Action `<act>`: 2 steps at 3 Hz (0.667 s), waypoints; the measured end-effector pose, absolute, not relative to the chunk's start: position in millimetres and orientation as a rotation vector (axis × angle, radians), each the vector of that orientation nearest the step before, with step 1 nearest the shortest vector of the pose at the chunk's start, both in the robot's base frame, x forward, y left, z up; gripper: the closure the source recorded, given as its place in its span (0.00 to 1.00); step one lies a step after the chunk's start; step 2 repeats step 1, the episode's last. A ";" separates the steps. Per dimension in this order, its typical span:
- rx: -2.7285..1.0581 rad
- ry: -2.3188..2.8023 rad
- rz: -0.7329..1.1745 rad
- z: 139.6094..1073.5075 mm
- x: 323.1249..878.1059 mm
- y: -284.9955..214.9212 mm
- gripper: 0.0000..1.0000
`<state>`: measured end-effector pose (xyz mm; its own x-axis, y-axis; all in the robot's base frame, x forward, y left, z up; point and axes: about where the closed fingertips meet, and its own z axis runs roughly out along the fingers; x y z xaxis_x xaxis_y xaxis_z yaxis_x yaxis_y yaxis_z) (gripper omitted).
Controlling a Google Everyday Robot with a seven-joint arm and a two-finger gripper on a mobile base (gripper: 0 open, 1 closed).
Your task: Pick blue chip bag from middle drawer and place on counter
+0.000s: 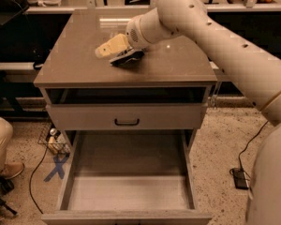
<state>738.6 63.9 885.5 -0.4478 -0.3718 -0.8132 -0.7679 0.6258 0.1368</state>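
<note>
No placement under way; no blue chip bag [127, 58] lies on counter [75, 55] under end effector [111, 47]; middle drawer [126, 191] empty. Grip: cannot tell.

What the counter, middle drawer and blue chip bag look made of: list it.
The counter: stone-like grey-brown slab, smooth, with a faint sheen. The middle drawer: flat matte grey panels, likely painted wood or laminate; can't tell which. The blue chip bag: not in view, so can't tell.
</note>
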 end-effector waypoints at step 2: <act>-0.896 2.111 0.635 858.4 746.9 66.2 0.00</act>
